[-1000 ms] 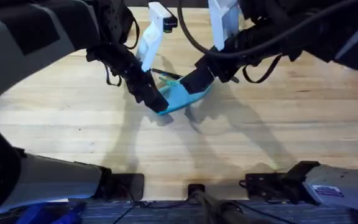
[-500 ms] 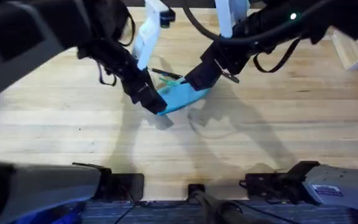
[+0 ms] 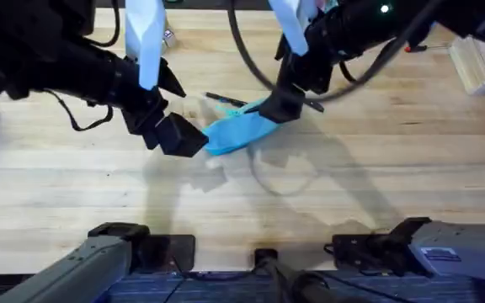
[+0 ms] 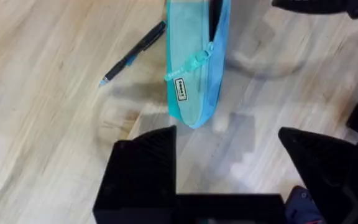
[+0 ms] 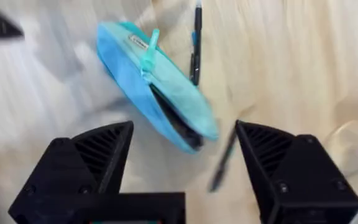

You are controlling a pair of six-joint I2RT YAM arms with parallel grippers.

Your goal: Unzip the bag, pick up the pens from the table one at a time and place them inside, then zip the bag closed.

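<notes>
- The bag [image 3: 238,132] lies on the table [image 3: 377,185] between our two pincers, partly unzipped, its dark slot showing at the end nearer the right one.
- Our left pincer [image 4: 229,165] hangs wide and empty just off the bag's closed end; our right pincer [image 5: 185,155] is wide and empty too.
- One pen [image 5: 196,40] lies alongside the bag's far side, another [image 5: 224,158] just beside the open end.
- That second pen lies nearest the right pincer, which we judge should take it.
</notes>
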